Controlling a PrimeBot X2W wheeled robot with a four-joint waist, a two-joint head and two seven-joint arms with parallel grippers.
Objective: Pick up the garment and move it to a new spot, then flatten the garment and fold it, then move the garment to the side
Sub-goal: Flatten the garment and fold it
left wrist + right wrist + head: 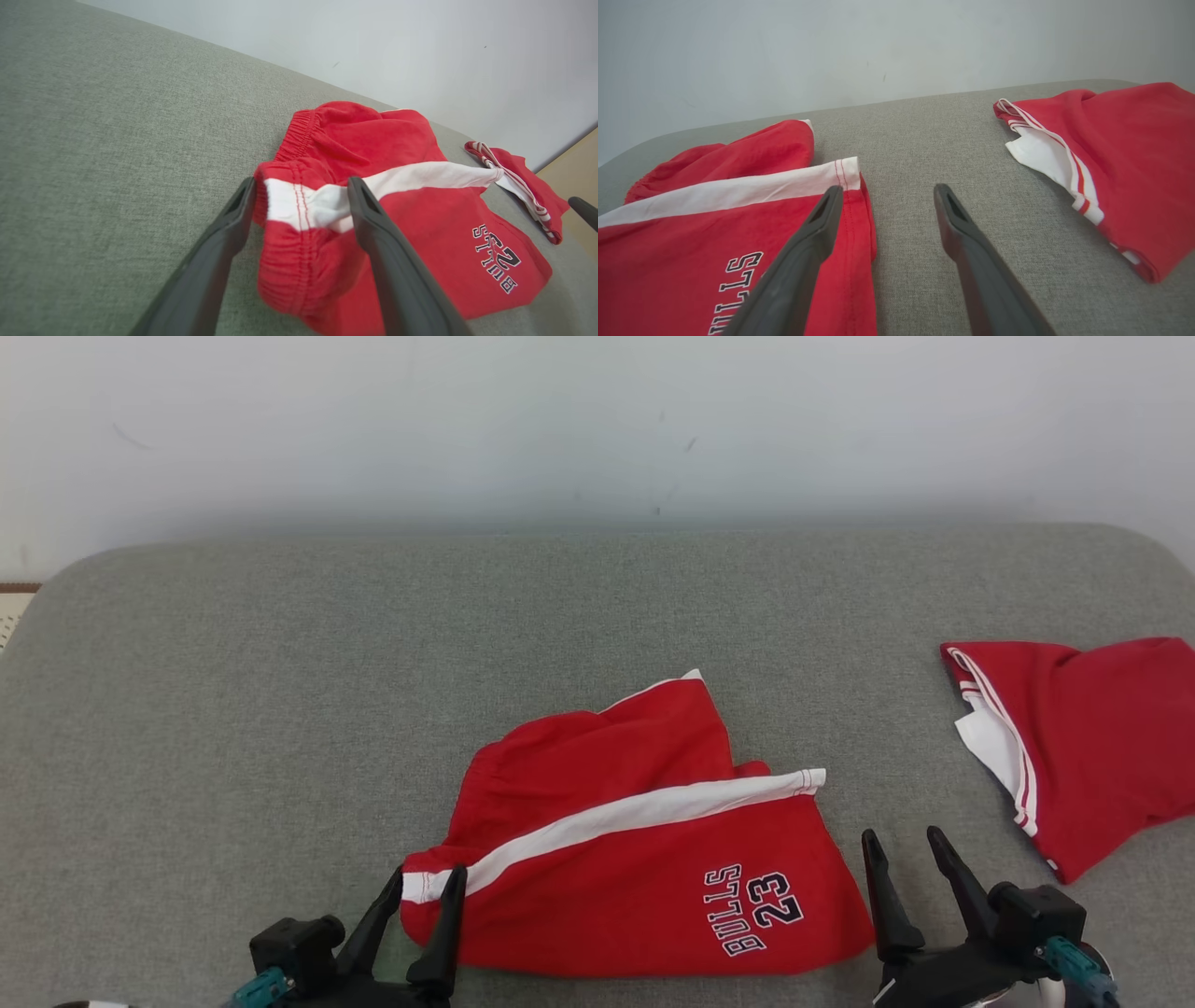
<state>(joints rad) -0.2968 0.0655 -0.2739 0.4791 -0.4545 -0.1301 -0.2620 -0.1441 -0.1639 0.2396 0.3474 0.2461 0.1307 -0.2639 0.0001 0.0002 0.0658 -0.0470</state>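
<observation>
The shorts (pixel 635 877) are lying crumpled near the front middle of the bench (pixel 233 709), with one leg thrown over the other and the white stripe (pixel 635 814) running across. I am judging that the first step, the pick up, is the one in hand, and nothing is lifted yet.

My left fingers (pixel 210 261) are standing apart, one on each side of the waistband corner (pixel 280 205) where the stripe ends; no cloth is clamped. My right fingers (pixel 976 270) are also apart, one over the hem (pixel 861 214) of the leg and the other over bare bench.

To do it well, I am thinking the left side needs to go lower, so the thick elastic sits deep between the fingers before closing. The right side should shift a little toward the shorts, to take the hem and not only its edge, which may slip out. Both layers should be caught together.

A second garment (pixel 1092 747) is lying well apart to my right; I should be lifting away from it, so the two are not mixing.
</observation>
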